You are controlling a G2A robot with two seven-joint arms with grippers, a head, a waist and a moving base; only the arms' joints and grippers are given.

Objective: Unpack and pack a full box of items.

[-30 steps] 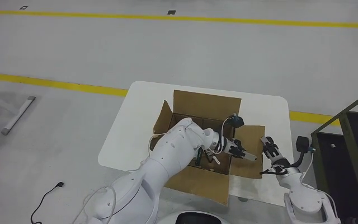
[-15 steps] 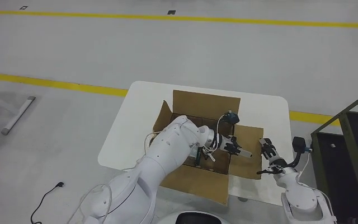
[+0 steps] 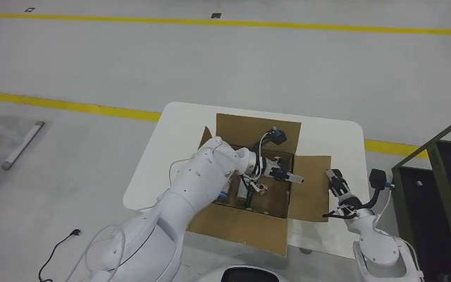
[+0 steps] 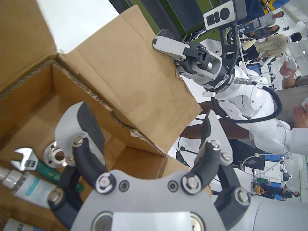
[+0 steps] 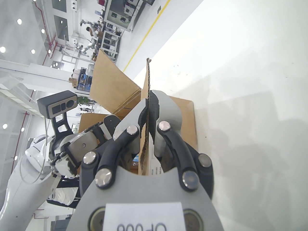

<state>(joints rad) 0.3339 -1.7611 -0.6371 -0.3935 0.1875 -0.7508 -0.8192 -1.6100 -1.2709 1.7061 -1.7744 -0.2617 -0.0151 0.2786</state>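
One open box (image 3: 257,131) on the table (image 3: 184,134) holds one wrench (image 4: 26,161) and one metal flange (image 4: 54,155); left gripper (image 4: 144,118) gapes wide and empty over its inside, right gripper (image 5: 149,104) clamps one side flap (image 3: 311,194) by its edge.

One cardboard box (image 3: 257,131), one white table (image 3: 176,144), one wrench (image 4: 30,163), one metal flange (image 4: 49,150).

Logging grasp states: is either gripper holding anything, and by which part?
The right gripper is clamped on the free edge of a cardboard flap. The left gripper hangs open over the box, empty.
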